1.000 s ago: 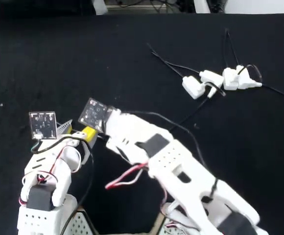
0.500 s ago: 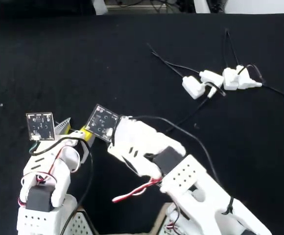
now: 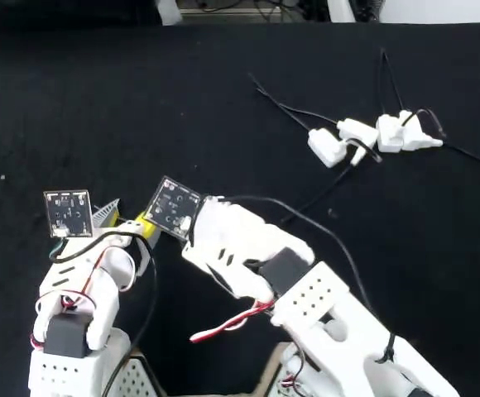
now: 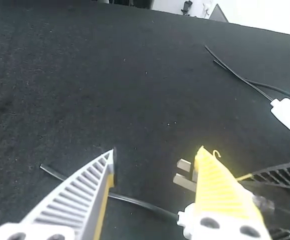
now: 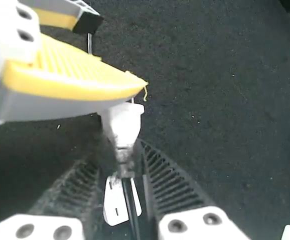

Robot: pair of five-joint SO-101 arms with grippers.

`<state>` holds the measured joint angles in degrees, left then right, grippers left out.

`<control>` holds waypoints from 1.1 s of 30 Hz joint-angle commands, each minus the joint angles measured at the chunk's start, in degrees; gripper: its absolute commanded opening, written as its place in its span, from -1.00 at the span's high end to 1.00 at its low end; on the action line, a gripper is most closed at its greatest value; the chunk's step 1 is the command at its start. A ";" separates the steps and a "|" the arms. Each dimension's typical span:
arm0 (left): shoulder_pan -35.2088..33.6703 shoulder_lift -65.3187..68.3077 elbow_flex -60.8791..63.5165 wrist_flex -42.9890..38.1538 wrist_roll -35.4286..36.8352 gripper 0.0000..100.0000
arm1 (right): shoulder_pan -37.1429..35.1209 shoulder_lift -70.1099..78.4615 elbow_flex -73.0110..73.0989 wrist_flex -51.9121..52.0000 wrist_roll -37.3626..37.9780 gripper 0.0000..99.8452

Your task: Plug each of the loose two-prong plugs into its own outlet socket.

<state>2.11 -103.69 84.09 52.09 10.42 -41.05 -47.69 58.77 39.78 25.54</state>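
Black surface (image 3: 99,107): outlet sockets (image 3: 386,132) close together, toward far edge. Right pincer (image 5: 123,152) pinches white two-prong plug (image 5: 122,122); left pincer (image 4: 156,155) spread around its prongs.

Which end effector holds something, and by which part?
The right end effector grips the white plug by its cord end; the left end effector is open and holds nothing.

black table (image 3: 99,99) — white outlet sockets (image 3: 401,134), black cords (image 3: 283,105)
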 commanded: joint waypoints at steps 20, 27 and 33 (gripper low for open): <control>0.40 0.62 0.92 3.60 -0.79 0.49 | -0.44 -3.03 -4.70 0.88 -11.25 0.98; 0.40 0.62 1.10 3.60 -1.76 0.49 | -0.44 -3.03 -6.55 0.79 -14.07 0.98; 0.40 0.62 1.71 3.60 -3.25 0.49 | -0.44 -3.03 -6.29 1.05 -14.07 0.98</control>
<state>2.02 -103.87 85.23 54.64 8.57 -41.14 -47.69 58.86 40.92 12.35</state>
